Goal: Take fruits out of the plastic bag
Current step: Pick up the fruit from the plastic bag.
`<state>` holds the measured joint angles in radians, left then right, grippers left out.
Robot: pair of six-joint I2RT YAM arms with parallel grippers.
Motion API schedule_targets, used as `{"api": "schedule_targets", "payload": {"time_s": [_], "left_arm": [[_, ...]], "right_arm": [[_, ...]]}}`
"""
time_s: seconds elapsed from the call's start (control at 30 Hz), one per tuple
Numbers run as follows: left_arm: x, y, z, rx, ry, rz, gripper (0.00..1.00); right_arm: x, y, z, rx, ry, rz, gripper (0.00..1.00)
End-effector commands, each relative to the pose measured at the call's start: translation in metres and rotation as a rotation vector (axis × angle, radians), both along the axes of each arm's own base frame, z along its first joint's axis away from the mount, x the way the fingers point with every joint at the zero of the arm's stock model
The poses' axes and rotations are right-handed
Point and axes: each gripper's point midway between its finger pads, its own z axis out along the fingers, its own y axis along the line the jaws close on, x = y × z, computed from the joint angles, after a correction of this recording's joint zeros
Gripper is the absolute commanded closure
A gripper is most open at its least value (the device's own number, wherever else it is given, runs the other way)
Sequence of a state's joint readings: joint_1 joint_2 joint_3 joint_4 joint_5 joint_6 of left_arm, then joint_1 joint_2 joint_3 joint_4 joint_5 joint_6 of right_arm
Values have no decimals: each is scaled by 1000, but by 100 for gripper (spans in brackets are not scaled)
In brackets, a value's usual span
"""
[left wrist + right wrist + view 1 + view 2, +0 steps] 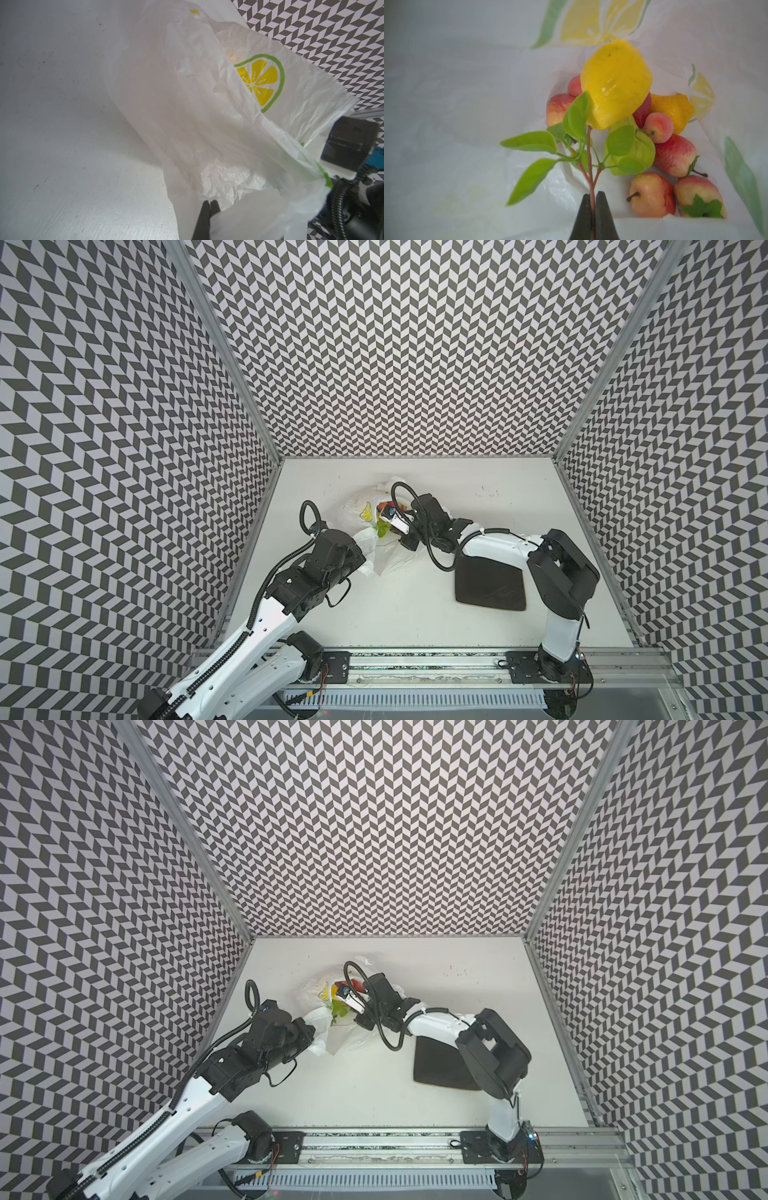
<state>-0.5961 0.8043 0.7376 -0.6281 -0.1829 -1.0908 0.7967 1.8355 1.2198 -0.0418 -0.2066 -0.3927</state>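
The right gripper [592, 196] reaches inside the bag [446, 104], its jaws pressed together on the stem of the sprig [589, 166]. Just beyond its tips the stem meets the lemon [615, 83], and the other fruits [672, 158] lie heaped behind and beside it. The left gripper [210, 203] pinches the bag's film, which stretches away from its tips.

White arms [270, 616] with black joints [565, 568] and ribbed cables [336, 199]

Both arms reach inward, left hand [210, 204] and right hand [592, 195] pinched closed.
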Motion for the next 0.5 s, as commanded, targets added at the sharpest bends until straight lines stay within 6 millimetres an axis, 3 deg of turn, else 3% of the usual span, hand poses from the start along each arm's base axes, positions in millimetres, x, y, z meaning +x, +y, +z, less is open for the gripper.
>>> {"api": "schedule_targets", "payload": {"time_s": [0.0,0.47], "left_arm": [[9,2,18,-14,-62,37,100],[11,-1,15,-17,-73,28,100]], "right_arm": [[-20,-9,16,37,101,-40,100],[-70,-63,38,-18,238,-118,100]]}}
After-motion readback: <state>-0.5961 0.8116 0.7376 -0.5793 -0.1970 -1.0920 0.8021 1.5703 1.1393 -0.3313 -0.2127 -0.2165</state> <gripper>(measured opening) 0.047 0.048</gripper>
